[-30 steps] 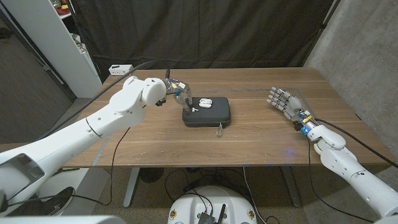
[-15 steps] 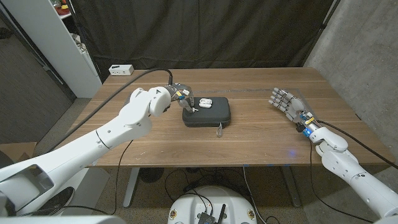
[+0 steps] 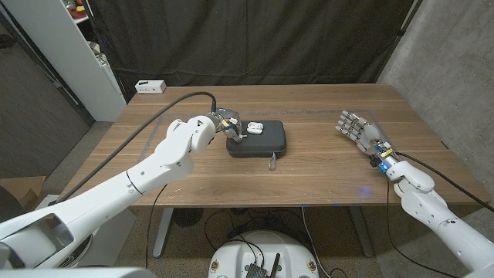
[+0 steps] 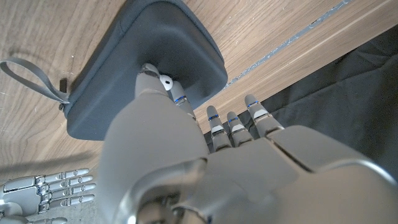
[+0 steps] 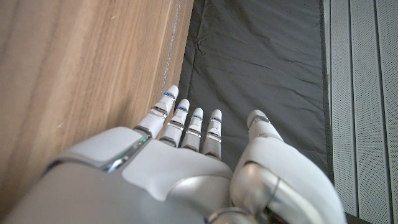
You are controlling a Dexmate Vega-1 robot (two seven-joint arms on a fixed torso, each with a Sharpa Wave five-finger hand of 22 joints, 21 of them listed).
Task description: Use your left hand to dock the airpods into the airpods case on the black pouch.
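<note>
Black pouch (image 3: 258, 142) carries white airpods case (image 3: 254, 128); no lettering legible.

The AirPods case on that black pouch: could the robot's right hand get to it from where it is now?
Probably not easily. The right hand stands open far across the table from the AirPods case on the black pouch, and the left hand already crowds it.
</note>
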